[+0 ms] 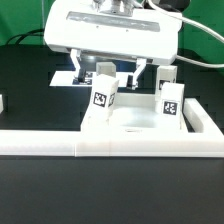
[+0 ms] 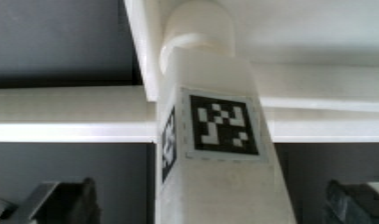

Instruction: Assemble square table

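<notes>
Fingers (image 2: 200,205) spread wide, one each side of a tagged white leg (image 2: 212,150), not clamping it. That leg (image 1: 104,96) stands upright on the square tabletop panel (image 1: 140,122), looks seated. Second tagged leg (image 1: 170,101) upright at the exterior view's right. Panel sits against the L-shaped rail (image 1: 110,146) on the black surface (image 1: 110,190). Judging: two legs on, two more upright behind them.

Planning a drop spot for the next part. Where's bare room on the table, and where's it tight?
Free: the black table in front of the white rail, and the strip at the exterior view's left. Crowded: behind the rail, where the tabletop panel, four upright legs and the open gripper bunch together.
</notes>
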### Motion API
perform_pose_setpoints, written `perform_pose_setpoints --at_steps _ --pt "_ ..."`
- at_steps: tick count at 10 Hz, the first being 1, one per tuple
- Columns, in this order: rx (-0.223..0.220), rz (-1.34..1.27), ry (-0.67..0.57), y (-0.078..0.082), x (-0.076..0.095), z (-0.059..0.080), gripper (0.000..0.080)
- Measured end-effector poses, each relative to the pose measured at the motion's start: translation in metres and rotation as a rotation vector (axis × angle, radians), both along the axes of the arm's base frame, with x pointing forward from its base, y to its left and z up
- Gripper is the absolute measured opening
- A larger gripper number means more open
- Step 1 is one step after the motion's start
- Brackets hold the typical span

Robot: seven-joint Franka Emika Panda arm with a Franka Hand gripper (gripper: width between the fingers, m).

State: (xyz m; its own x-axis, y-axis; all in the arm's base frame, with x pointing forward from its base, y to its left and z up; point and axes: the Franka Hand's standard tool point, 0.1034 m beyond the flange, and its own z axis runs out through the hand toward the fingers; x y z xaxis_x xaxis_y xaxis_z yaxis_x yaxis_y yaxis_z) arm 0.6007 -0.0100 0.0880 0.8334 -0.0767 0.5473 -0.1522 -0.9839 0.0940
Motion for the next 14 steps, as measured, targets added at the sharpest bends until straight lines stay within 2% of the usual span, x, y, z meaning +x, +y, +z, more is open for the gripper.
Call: perform_pose_setpoints --at_steps 7,9,10,12,13,14 --pt "0.005 -0.002 0.017 -0.001 0.0 0.0 0.0649" --pt "0.066 -0.032 0.11 -0.005 0.007 0.015 0.0649" --pt "0.084 -0.042 0.128 -0.013 0.011 0.023 0.0649" --pt "0.141 -0.063 0.286 -0.012 0.009 0.019 0.0649" --pt "0.177 -0.08 0.419 -0.015 0.006 0.013 0.0649" --pt "0.189 -0.088 0.456 -0.019 0.01 0.013 0.0649"
